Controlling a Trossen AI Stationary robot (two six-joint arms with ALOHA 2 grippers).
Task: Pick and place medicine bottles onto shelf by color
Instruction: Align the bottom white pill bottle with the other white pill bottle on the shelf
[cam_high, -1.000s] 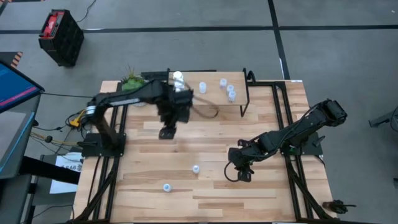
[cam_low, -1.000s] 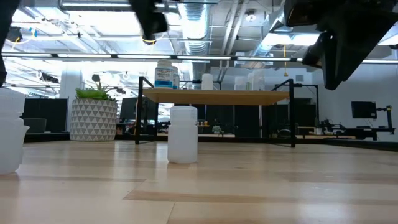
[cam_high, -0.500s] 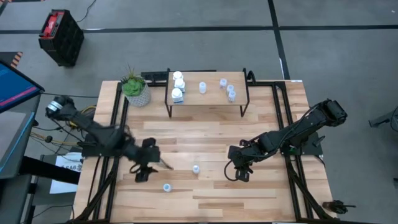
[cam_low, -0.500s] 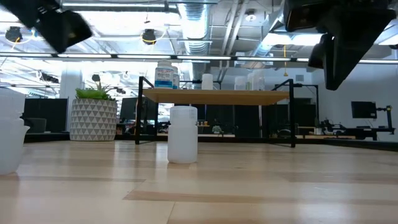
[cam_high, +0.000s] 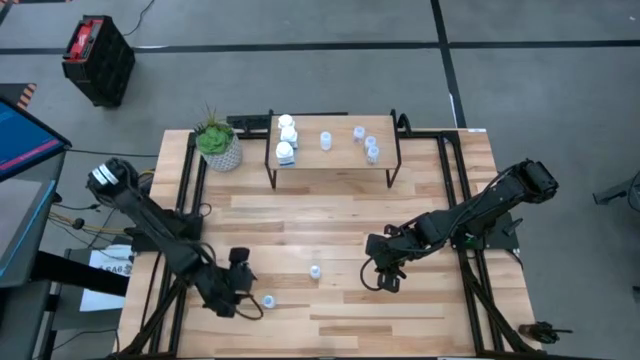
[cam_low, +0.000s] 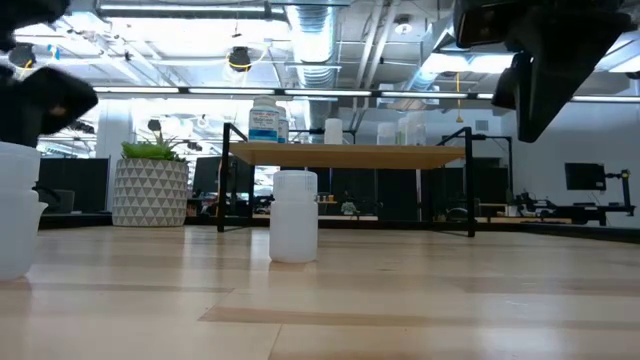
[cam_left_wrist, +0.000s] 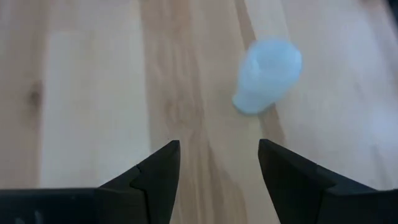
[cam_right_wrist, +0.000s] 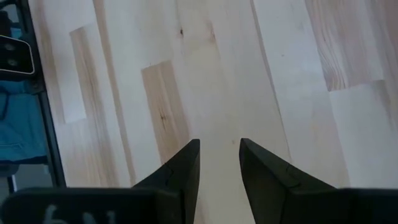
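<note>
A pale blue translucent medicine bottle (cam_high: 268, 300) stands near the table's front edge; it also shows in the left wrist view (cam_left_wrist: 267, 74). My left gripper (cam_high: 240, 296) hovers just to its left, open, with nothing between its fingers (cam_left_wrist: 217, 162). A second small bottle (cam_high: 314, 271) stands upright mid-table (cam_low: 294, 215). The shelf (cam_high: 340, 162) at the far side carries three white bottles (cam_high: 286, 138) on its left part and several translucent ones (cam_high: 362, 140) to their right. My right gripper (cam_high: 385, 280) hangs over bare wood, open by a narrow gap (cam_right_wrist: 219, 149).
A white plant pot (cam_high: 222, 150) stands at the far left beside the shelf. The shelf's black legs (cam_low: 226, 180) rise from the tabletop. Bare planks (cam_high: 330, 215) lie between the shelf and the two loose bottles. A black crate (cam_high: 97, 58) sits on the floor beyond the table.
My left gripper has swung away from the shelf's left end toward the table's near-left corner and come down, ending beside the near bottle. With the arm gone, the three white bottles on the shelf show. The bottles have not moved.
</note>
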